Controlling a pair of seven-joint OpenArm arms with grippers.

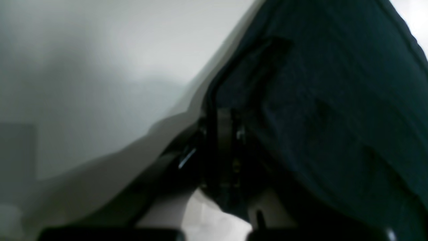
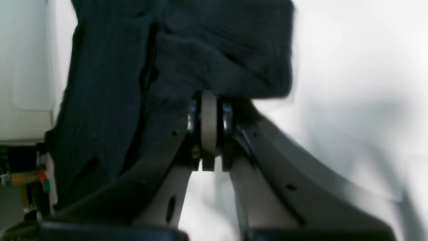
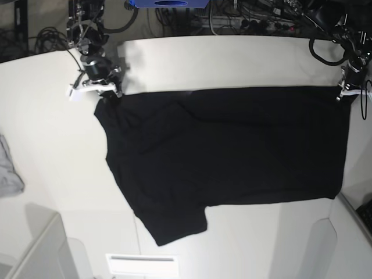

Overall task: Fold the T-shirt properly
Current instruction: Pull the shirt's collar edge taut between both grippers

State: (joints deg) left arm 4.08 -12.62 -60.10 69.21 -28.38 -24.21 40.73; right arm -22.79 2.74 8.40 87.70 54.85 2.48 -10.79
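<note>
**Black T-shirt held at two far corners**

Nearest: one short sleeve (image 3: 174, 224), hanging toward the table's near edge. Middle: T-shirt (image 3: 232, 151), plain black, spread across the white table (image 3: 46, 151); small grey cloth (image 3: 9, 171) well apart at the side edge. Far: right gripper (image 2: 209, 100), fingers closed on the shirt's shoulder corner; left gripper (image 1: 227, 117), fingers pinching the opposite far corner.

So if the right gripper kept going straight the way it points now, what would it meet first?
Nothing new: the right gripper is already shut on the large plain black cloth T-shirt. Its closed fingertips are buried in bunched fabric, so going on would only push deeper into that cloth. Depth beyond it is unclear.
</note>
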